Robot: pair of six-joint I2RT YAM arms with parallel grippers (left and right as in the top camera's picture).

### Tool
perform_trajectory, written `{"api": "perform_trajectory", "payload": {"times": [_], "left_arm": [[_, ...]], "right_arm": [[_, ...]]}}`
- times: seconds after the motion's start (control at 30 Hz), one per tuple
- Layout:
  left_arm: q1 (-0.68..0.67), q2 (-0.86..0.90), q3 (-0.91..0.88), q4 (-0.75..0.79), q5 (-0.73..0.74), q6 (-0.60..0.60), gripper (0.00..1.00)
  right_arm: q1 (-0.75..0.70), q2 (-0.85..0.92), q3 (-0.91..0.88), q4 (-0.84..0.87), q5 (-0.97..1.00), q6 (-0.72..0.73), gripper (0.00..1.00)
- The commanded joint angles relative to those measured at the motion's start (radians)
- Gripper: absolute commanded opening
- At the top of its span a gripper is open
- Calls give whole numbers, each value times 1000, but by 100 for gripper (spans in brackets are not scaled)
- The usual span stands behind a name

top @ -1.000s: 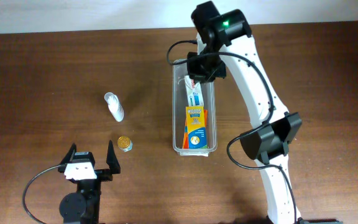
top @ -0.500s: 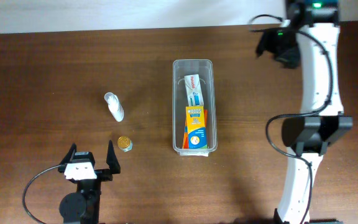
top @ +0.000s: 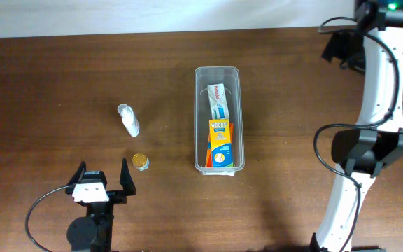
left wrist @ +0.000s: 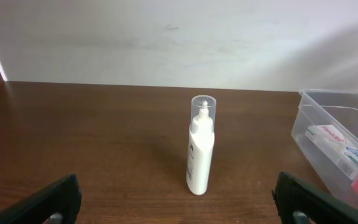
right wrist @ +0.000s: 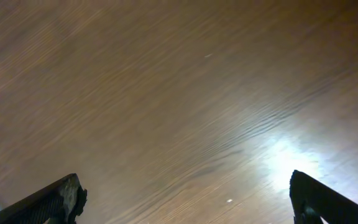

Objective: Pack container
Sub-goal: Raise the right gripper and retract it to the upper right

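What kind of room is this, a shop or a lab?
Likely a robotics test bench: a wooden table against a plain white wall, two robot arms, and a white bottle staged near a clear container.

The left arm (top: 88, 229), a compact black assembly, sits folded at the near left edge of the overhead view. Its black two-finger left gripper (top: 103, 175), mounted on a white wrist block (top: 89, 190), points away from the base. The jaws stand wide apart. In the left wrist view only the two dark fingertips (left wrist: 58, 200) show, one at each lower corner.

The right arm (top: 378, 84), built of long white link shells and black joints, is stretched out toward the far right corner, bending at a black elbow joint (top: 364, 149). The black right gripper (top: 340, 47) sits at its end, angled to the left. In the right wrist view its fingertips (right wrist: 61, 200) occupy opposite lower corners, jaws spread wide.
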Motion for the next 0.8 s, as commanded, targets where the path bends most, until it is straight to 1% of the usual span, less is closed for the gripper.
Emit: {"api": "perform_trajectory", "payload": {"times": [0.0,0.23,0.63,0.77], "left_arm": [[4,-5,-4,-2,15,19,100],[4,-5,-4,-2,15,19,100],[4,-5,-4,27,15,19,99],[4,-5,-4,-1,16,19,99]], "right_arm": [[-26,-25,20,14,54,5,98],[-43,14,18,68,53,5,99],[-43,14,18,106,53,5,98],[-43,14,18,106,53,5,98]]}}
